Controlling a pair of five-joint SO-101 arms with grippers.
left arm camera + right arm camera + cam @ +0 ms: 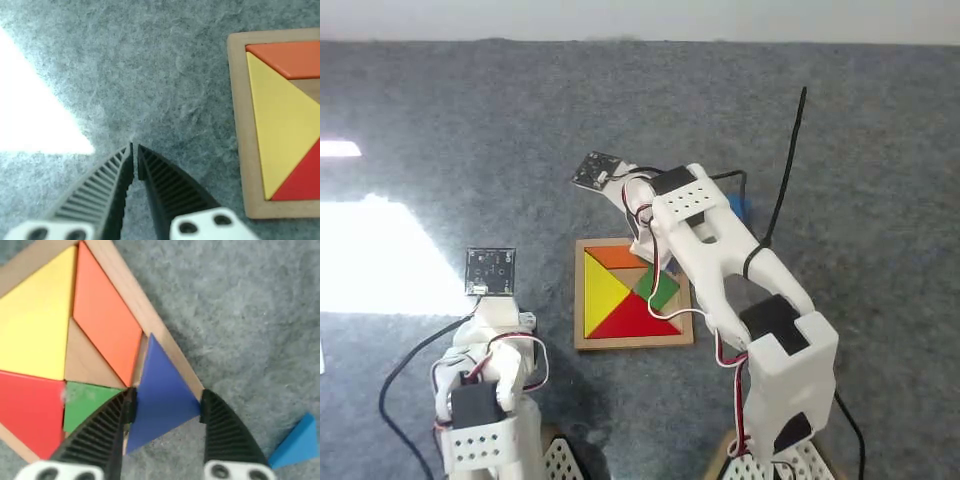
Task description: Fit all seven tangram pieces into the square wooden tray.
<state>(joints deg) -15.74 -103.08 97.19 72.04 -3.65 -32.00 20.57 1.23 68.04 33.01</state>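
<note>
The right end effector (167, 400) pinches the blue triangular tangram piece (162, 390) by its edges, over the square wooden tray (142, 310) rim. I'd guess it's light, stiff and slick. The left end effector (134, 150) hangs closed and empty above the desk (150, 75).

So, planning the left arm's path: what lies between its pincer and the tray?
Bare grey mat between left pincer and tray, per left wrist view.

Soft, even light covers the grey desk (840, 120), with faint shadows. A hard-edged white glare patch (380, 255) burns out its left side, ending just beside the left claw (135, 148). The blue triangle (160, 385) in the right claw (167, 401) is evenly lit.
</note>
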